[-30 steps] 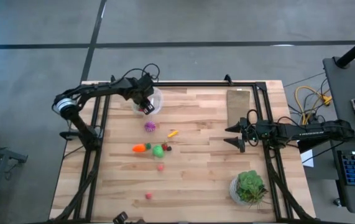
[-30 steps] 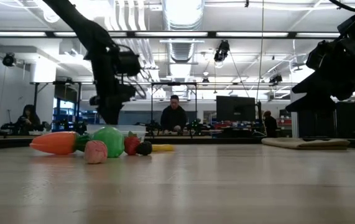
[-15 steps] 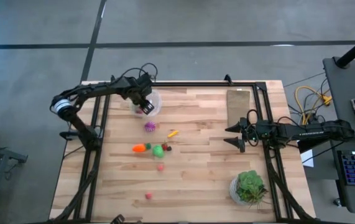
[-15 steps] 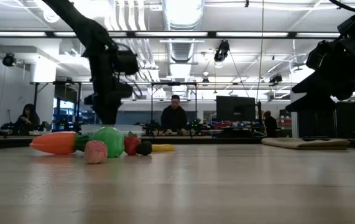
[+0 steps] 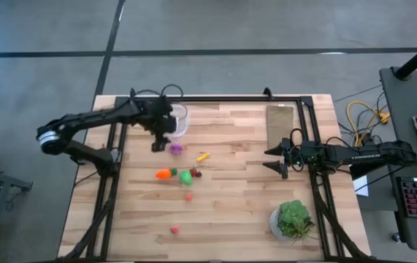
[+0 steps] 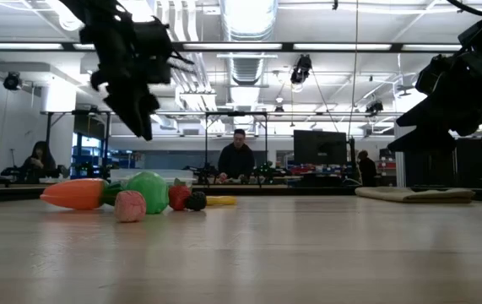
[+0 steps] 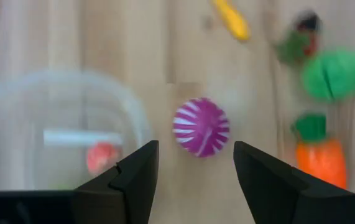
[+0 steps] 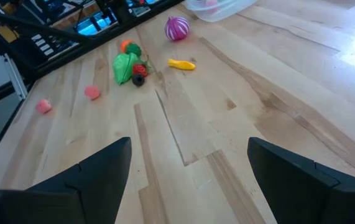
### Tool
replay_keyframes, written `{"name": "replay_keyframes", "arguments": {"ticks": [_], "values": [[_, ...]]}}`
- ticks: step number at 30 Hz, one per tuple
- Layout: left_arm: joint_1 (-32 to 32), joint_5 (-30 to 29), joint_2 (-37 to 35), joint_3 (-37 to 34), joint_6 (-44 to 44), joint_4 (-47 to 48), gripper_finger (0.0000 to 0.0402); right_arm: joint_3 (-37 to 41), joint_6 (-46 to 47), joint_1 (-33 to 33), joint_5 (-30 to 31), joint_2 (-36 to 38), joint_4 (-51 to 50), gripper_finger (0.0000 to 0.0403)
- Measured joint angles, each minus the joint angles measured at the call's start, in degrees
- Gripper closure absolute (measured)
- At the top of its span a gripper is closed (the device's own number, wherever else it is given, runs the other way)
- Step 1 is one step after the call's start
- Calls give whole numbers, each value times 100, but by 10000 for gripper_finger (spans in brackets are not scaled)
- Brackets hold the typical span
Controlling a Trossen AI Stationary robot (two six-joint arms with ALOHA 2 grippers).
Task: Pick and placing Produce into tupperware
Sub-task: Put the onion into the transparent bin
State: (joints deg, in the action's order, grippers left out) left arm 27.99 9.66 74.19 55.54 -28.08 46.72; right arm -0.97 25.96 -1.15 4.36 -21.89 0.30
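Note:
The clear tupperware (image 5: 180, 120) stands at the table's far left with a small red piece (image 7: 101, 157) inside it. My left gripper (image 5: 158, 140) hovers open beside its near side, above the purple striped piece (image 7: 201, 127), touching nothing. Loose on the wood lie a yellow bit (image 5: 203, 155), an orange carrot (image 5: 164, 174), a green ball (image 5: 186, 176), a dark red bit (image 5: 196, 173), a pink piece (image 5: 188, 196) and a red piece (image 5: 174, 229). My right gripper (image 5: 277, 158) waits open at the right, nothing between its fingers.
A folded tan cloth (image 5: 281, 124) lies at the far right. A leafy plant in a white pot (image 5: 293, 219) stands at the near right. Black frame rails run along the table's left, far and right sides. Bare wood lies between the produce and my right gripper.
My left gripper has risen from over the tupperware and moved toward the table's near edge, rolling as it went; it now hangs over the purple piece. The red piece stays in the tupperware.

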Motion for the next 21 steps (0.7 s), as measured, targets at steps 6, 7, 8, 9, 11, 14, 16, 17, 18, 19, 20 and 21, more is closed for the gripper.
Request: {"name": "replay_keyframes", "arguments": {"ticks": [6,7,8,9,11,14,16,17,18,19,20,21], "values": [[-422,-626,-205,-261,-703,-613,210,-2,0,0,2,-1,0,90],[-453,-652,-187,-235,-712,-682,210,-2,0,0,0,0,0,90],[-495,-671,-149,-202,-726,-747,210,-2,0,0,0,-2,0,90],[-544,-676,-91,-168,-732,-799,210,-2,0,0,1,-2,0,90],[-643,-743,69,-136,-741,-817,210,-2,0,1,1,-1,0,90],[-752,-968,292,-112,-681,-808,210,-2,0,0,0,-2,0,90],[-806,-1005,395,-102,-679,-819,210,-2,0,2,0,-2,0,90],[-828,-1005,445,-102,-677,-816,210,-2,0,0,0,0,0,90],[-850,-1002,487,-102,-677,-816,210,-2,0,0,0,-2,0,90],[-866,-1002,531,-102,-677,-816,210,-2,0,0,1,0,0,90],[-880,-996,565,-102,-673,-816,210,-2,0,0,0,-2,0,90],[-891,-992,582,-108,-672,-815,210,-2,0,0,0,-1,0,90]]}}
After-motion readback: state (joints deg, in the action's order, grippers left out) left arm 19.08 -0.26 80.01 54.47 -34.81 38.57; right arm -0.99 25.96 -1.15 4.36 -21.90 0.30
